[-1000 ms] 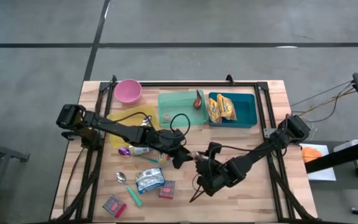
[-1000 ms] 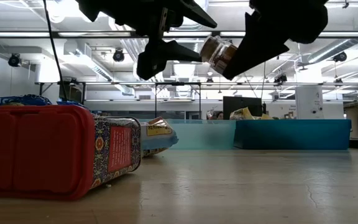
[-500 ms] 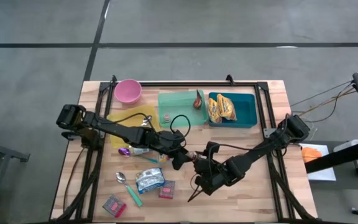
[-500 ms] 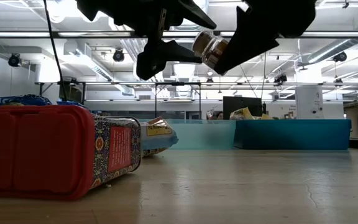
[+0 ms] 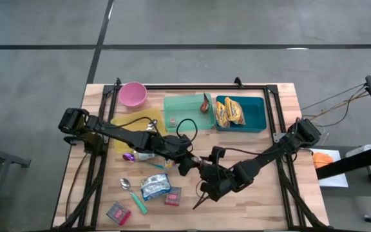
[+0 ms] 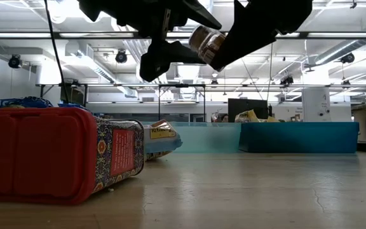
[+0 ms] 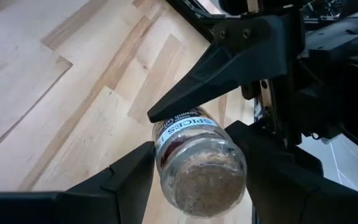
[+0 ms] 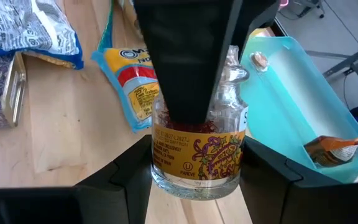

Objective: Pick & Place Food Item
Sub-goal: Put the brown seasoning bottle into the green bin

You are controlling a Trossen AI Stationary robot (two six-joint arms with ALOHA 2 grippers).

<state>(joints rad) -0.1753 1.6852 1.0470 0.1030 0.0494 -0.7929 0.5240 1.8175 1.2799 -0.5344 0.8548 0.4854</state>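
In the high view the jar point(image 5: 199, 164) is almost wholly covered by the two grippers meeting over it. In the right wrist view the left gripper's finger point(image 8: 188, 59) hides the jar's point(image 8: 197, 146) neck and lid. Beside the jar, the label's point(image 7: 182, 127) smaller print is too blurred to read. In the low view the tin point(image 6: 56, 152) is cut off by the picture's edge.

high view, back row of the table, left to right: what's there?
Pink bowl → green tray → blue bin holding yellow snack bags.
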